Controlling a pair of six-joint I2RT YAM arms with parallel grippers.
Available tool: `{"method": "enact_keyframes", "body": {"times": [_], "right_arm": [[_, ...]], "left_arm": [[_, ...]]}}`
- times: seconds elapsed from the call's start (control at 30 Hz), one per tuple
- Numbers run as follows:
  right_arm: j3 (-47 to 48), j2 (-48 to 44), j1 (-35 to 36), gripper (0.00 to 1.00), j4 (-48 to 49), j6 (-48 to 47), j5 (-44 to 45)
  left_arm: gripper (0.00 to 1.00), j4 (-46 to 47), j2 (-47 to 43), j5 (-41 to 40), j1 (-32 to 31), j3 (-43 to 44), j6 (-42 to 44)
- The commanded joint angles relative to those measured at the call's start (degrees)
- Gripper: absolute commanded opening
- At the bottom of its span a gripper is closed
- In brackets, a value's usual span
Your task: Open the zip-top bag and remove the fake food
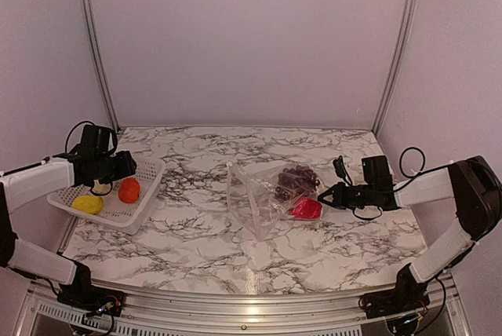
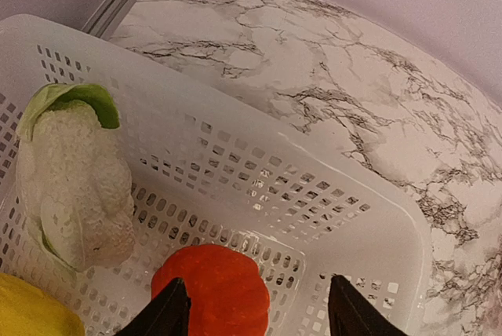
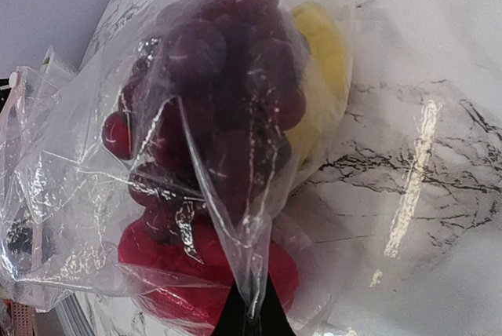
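The clear zip-top bag [image 1: 263, 195] lies mid-table and still holds the dark purple grape bunch [image 1: 296, 180], a red piece [image 1: 307, 209] and a yellow piece [image 3: 321, 45]. My right gripper [image 1: 323, 197] is shut on a fold of the bag's plastic [image 3: 252, 293] at its right end. My left gripper [image 2: 255, 308] is open just above the white mesh basket [image 1: 145, 195], its fingers either side of the orange piece [image 2: 212, 289]. The white cauliflower [image 2: 74, 187] and a yellow piece [image 1: 87, 204] also lie in the basket.
The basket stands at the table's left edge beside the metal frame post [image 1: 98, 53]. The bag's open mouth [image 1: 239, 191] faces left toward the marble table's middle [image 1: 188, 234].
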Motion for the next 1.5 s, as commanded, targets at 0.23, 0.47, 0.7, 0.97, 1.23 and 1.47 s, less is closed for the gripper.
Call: {"method": "enact_keyframes", "body": {"times": [0.23,0.47,0.7,0.97,1.23,1.47], "right_arm": [[1.6,-1.0,-0.6,0.02,-1.7,-0.6,-0.5],[2.0,-0.3,-0.6,0.02,-1.7,-0.9,-2.1],[2.0,-0.3,-0.5,0.02,-1.5,-1.1,-4.0],[0.8,-1.1,0.3,0.15,-1.1,-1.3,-6.8],[-1.5,-5.9,-0.8,0.39,-6.0,-1.3,-4.0],[-3.2,-5.9,-1.3,0.36,-6.9,-1.7,-1.1]], "left_arm": [[0.48,14.1,-5.5,18.7,-11.3,-4.0,1.2],[0.31,27.6,3.6,27.5,-21.6,-3.4,-2.2],[0.22,34.8,13.6,30.2,-30.9,0.8,-5.2],[0.17,41.6,25.2,31.7,-37.2,6.3,-8.5],[0.20,45.4,33.9,31.2,-37.8,10.3,-11.7],[0.25,47.2,39.7,32.0,-38.4,13.5,-12.4]]}}
